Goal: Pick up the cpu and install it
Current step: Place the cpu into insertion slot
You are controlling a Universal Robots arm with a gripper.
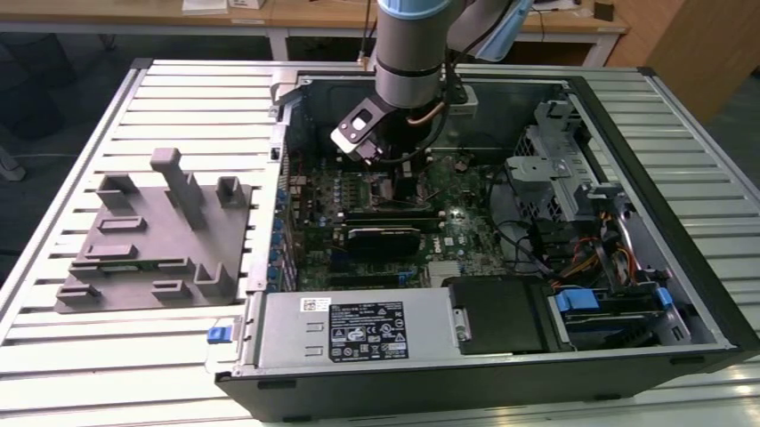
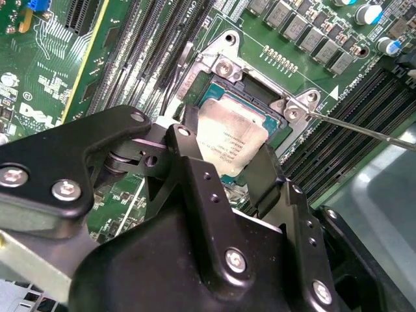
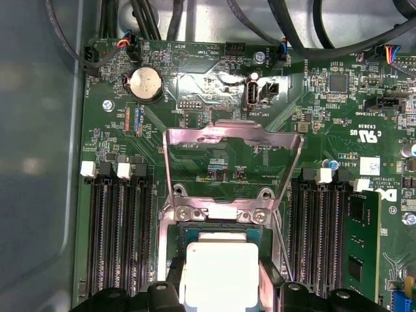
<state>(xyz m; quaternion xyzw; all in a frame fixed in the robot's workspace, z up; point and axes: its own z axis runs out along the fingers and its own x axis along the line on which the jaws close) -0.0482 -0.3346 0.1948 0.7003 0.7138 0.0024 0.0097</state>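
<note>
Cpu [image 2: 231,133], a flat square chip with a matte silver lid, is pinched edge to edge by the black metal claw [image 2: 224,153] at the open socket [image 2: 224,65], toward the green motherboard's [image 1: 464,187] twelve o'clock in the exterior view. I cannot tell whether it is seated. Any tilt or skew could bend socket contacts or jam it against the raised steel load plate [image 3: 234,140].
</note>
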